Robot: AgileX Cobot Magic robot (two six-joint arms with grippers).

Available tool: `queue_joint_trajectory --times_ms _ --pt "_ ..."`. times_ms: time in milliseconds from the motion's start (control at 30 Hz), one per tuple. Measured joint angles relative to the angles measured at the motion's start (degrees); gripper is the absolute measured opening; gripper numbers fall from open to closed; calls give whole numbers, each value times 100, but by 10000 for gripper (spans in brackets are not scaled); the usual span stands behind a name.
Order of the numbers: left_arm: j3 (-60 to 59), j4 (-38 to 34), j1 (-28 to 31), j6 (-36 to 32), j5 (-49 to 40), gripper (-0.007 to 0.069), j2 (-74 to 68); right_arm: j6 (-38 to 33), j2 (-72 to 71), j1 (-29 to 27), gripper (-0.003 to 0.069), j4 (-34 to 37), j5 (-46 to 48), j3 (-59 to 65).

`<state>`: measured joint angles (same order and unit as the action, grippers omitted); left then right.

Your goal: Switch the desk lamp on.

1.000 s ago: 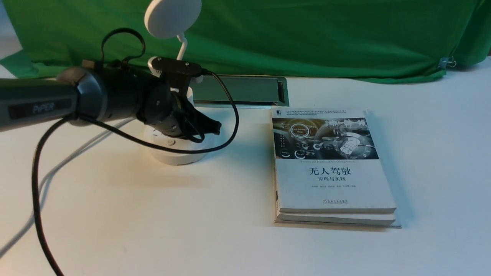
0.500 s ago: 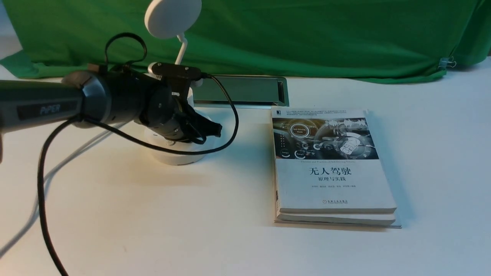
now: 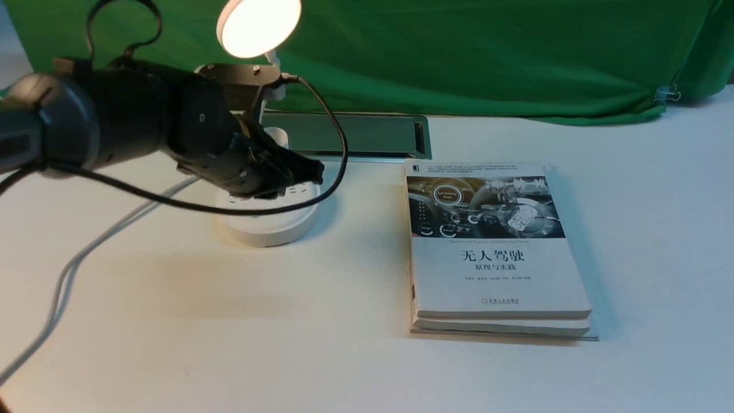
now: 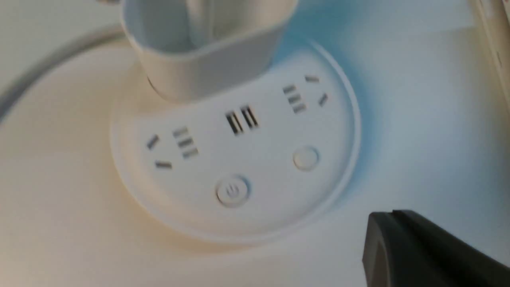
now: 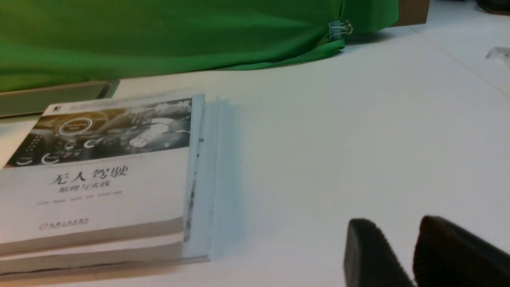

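Note:
The white desk lamp stands at the back left of the table, and its round disc head point(image 3: 259, 26) glows warm white. Its round base point(image 3: 269, 223) lies under my left gripper point(image 3: 314, 171). The gripper is shut, empty, and held a little above the base's right side. In the left wrist view the base point(image 4: 255, 167) shows sockets, a power button point(image 4: 232, 191), a plain button point(image 4: 305, 158) and the small cup point(image 4: 199, 52). The left gripper's point(image 4: 380, 218) tip sits off the base rim, touching nothing. My right gripper point(image 5: 395, 224) hovers over bare table, jaws slightly apart and empty.
A stack of books point(image 3: 493, 246) lies right of the lamp and also shows in the right wrist view point(image 5: 99, 171). A metal cable hatch point(image 3: 355, 135) sits behind the lamp. A green cloth point(image 3: 487, 57) covers the back. A white power cord point(image 3: 86, 252) trails to the left.
The lamp head has lit up. My left gripper has risen a little above the base.

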<state>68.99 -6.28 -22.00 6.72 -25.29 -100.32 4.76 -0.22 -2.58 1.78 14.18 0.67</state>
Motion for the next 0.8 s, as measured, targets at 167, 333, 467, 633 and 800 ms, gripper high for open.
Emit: queue_joint_trajectory --times_ms 167,333,467,633,800 --pt "-1632 -946 -120 -672 1185 1 1338 0 0 0 238 0 2 0" --pt "-3018 -1124 -229 -1144 2003 1 3280 0 0 0 238 0 2 0" --pt "-3691 -1076 -229 -1249 2146 1 4714 0 0 0 238 0 2 0" --pt "-4482 -806 -229 -1374 2255 1 6490 0 0 0 238 0 2 0" --pt "-5242 -612 -229 -1413 2383 1 7666 0 0 0 238 0 2 0"
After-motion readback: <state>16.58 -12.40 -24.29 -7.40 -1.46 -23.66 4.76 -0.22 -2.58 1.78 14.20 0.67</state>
